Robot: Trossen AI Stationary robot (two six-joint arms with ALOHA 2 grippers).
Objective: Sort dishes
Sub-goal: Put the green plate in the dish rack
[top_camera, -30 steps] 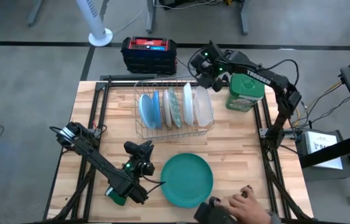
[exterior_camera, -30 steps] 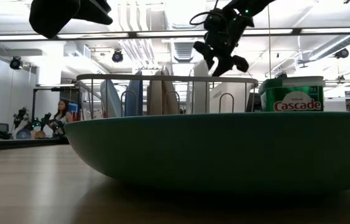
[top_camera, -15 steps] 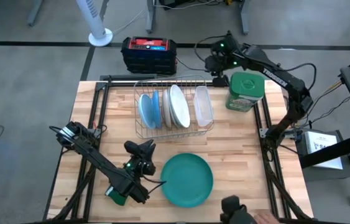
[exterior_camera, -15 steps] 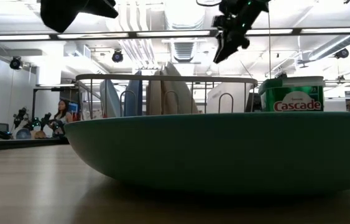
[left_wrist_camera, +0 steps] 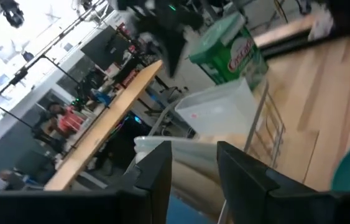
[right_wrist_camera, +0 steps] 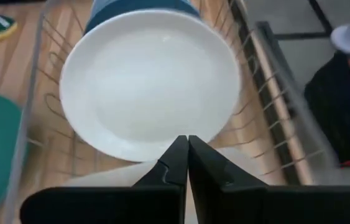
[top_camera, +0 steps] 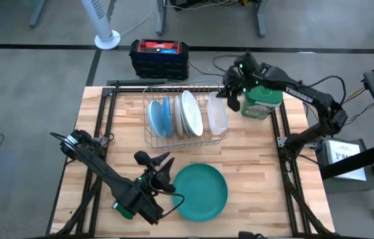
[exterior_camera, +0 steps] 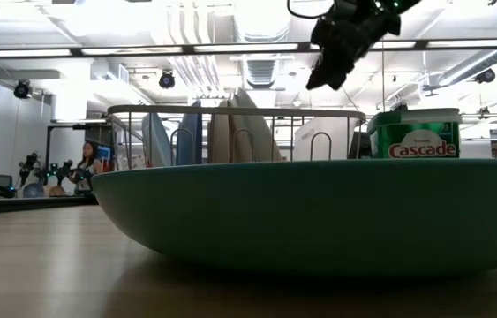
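Right tool (top_camera: 229, 95) now hangs just off the right end of the wire dish rack (top_camera: 185, 136), upper middle of the high view, by the green Cascade tub (top_camera: 262, 98). Its fingers (right_wrist_camera: 181, 163) are pressed together with nothing between them. 1 s ago it was over the rack's right half with plates standing edge-up there; 0.5 s ago it had pulled up and back, and now it has drifted lower-right, clear of the rack. The big white plate (top_camera: 190, 114) now leans flat-faced in the rack mid-right, beside the light blue plates (top_camera: 159, 117) at left. So the placing looks done and the arm is backing off.

A clear plastic container (top_camera: 217, 114) sits at the rack's right end; whether it's inside the wires or just touching them, can't tell from above.

Left tool (top_camera: 160, 166) is at lower centre-left of the high view, fingers partly open and empty, just at the left rim of the teal plate (top_camera: 201, 191), which lies flat on the worktop (top_camera: 253, 153) below the rack. Since 0.5 s ago it has edged toward that rim. A hand seen at the bottom edge 1 s ago is gone.

Likely next: the teal plate, the last dish outside the rack. It's flat and wide, so a rim pinch w/ care.
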